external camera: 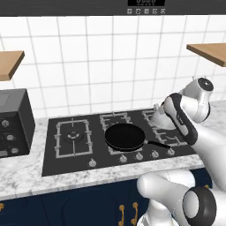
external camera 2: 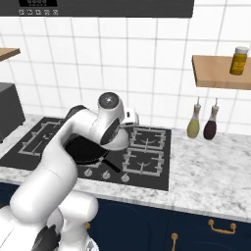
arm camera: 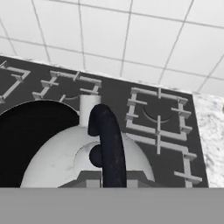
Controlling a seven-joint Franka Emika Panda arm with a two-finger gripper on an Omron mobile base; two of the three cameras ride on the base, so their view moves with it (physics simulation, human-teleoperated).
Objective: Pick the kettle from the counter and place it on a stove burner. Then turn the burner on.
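Observation:
The silvery-white kettle (arm camera: 83, 157) sits close below the hand camera, its dark arched handle (arm camera: 108, 144) running up the middle and its short spout pointing toward the wall. My gripper (arm camera: 112, 181) is shut on that handle, and its fingertips are hidden at the frame's bottom. From the left base view the kettle (external camera: 157, 118) hangs over the right-hand grates, half hidden behind my arm, beside the black frying pan (external camera: 125, 136). The large stove burner (external camera: 73, 137) lies at the left of the cooktop, bare. The marble counter (external camera 2: 211, 166) stretches to the right.
A row of knobs (external camera: 139, 156) lines the cooktop's front edge. A dark appliance (external camera: 13, 123) stands on the counter at the left. Two bottles (external camera 2: 202, 125) stand against the wall at the right, under a wooden shelf (external camera 2: 218, 73) carrying a jar (external camera 2: 239, 60).

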